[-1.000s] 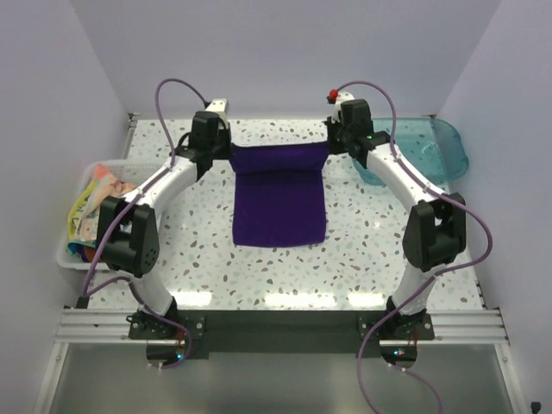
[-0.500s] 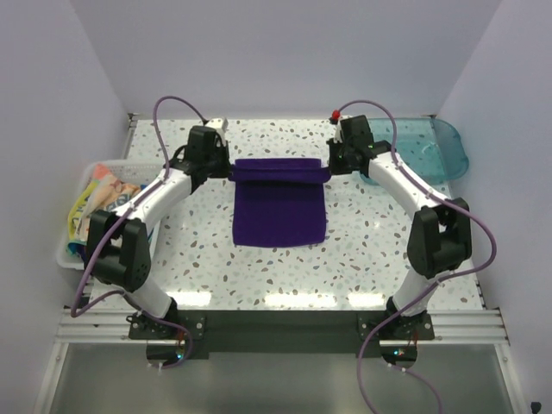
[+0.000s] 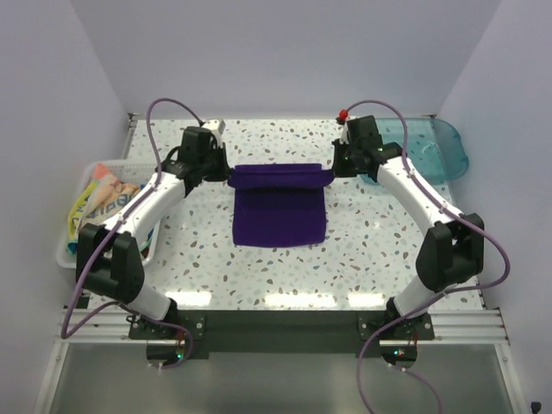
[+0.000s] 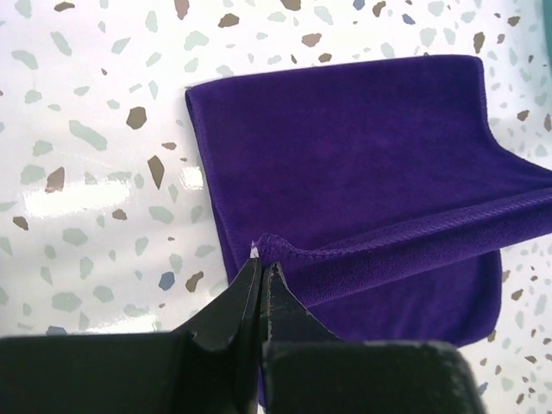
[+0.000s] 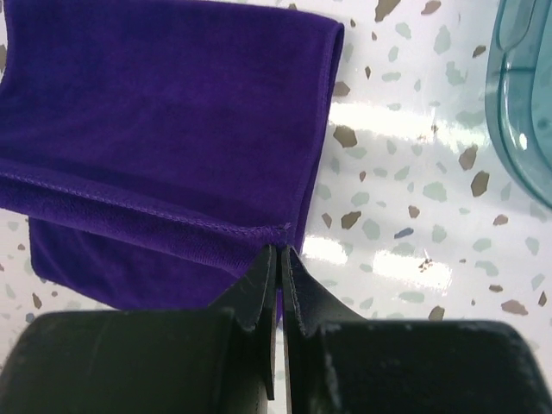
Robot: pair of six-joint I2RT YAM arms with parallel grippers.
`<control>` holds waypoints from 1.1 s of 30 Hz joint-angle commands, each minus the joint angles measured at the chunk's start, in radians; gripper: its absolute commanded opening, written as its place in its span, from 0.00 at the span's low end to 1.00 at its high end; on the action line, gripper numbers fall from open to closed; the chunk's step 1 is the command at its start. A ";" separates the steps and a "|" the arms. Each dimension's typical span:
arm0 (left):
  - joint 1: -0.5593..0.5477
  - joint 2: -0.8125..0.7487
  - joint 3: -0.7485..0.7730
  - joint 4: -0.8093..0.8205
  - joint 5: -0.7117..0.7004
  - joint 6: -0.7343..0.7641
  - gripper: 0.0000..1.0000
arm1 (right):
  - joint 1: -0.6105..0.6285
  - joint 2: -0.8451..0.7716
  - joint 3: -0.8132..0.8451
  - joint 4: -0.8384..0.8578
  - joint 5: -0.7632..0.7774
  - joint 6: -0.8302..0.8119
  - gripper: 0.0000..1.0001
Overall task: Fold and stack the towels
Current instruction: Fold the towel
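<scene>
A moment ago I had the far edge of the purple towel (image 3: 279,211) held farther back, with a longer stretch of cloth hanging from it. Now both arms have brought that edge a little nearer at about the same height, so it sits as a raised band just above the far part of the flat cloth. My left gripper (image 4: 261,259) is pressed together on the left corner of the hem, and my right gripper (image 5: 278,250) is pinching the right corner the same way. In both wrist views the hem runs taut between the fingertips. The rest of the towel lies flat in the middle of the table (image 3: 198,250), its near edge square and undisturbed. I judge the fold is under way but only just begun: the held edge must be carried toward the near edge before I let go, and kept level so the corners land together. The other towels (image 3: 95,203) wait in the white basket (image 3: 65,257) at the left. The blue-green tub (image 3: 448,142) stands at the far right, close beside my right arm, so I should mind it as I pull back.
</scene>
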 commanded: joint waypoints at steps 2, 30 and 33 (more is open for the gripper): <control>0.015 -0.077 -0.062 -0.059 0.002 -0.023 0.00 | -0.017 -0.084 -0.075 -0.078 0.046 0.044 0.00; -0.019 0.017 -0.353 0.072 0.011 -0.074 0.00 | -0.017 0.067 -0.321 0.073 -0.044 0.129 0.00; -0.019 -0.008 -0.290 0.027 -0.001 -0.066 0.00 | -0.017 0.037 -0.274 0.041 -0.021 0.120 0.00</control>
